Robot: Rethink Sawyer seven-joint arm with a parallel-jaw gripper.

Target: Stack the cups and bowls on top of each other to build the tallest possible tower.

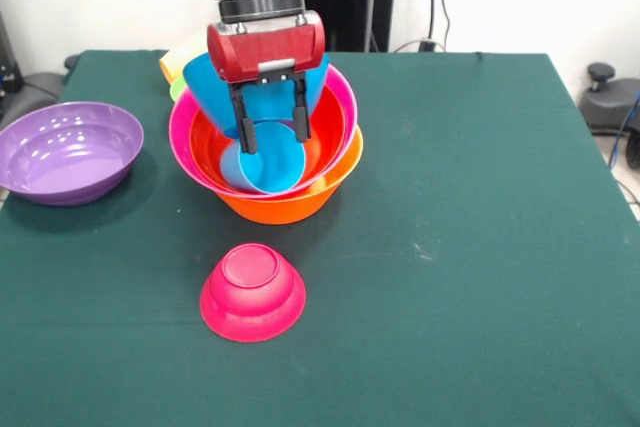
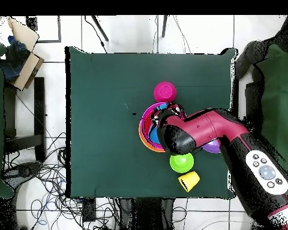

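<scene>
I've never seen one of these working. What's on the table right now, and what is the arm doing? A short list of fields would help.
tower: orange bowl as base, pink bowl in it, red-orange bowl inside that, blue pieces innermost
gripper: gripper reaching down into the tower, fingers apart
magenta bowl: magenta bowl upside down, in front of the tower
purple bowl: purple bowl upright, apart from the tower
green bowl: green bowl beside the tower
yellow cup: yellow cup near the table edge

Bright, even light from above. Soft shadows under purple bowl and magenta bowl on tabletop. Small glare spots on glossy plastic. Front view slightly soft; no obvious edge distortion.
</scene>
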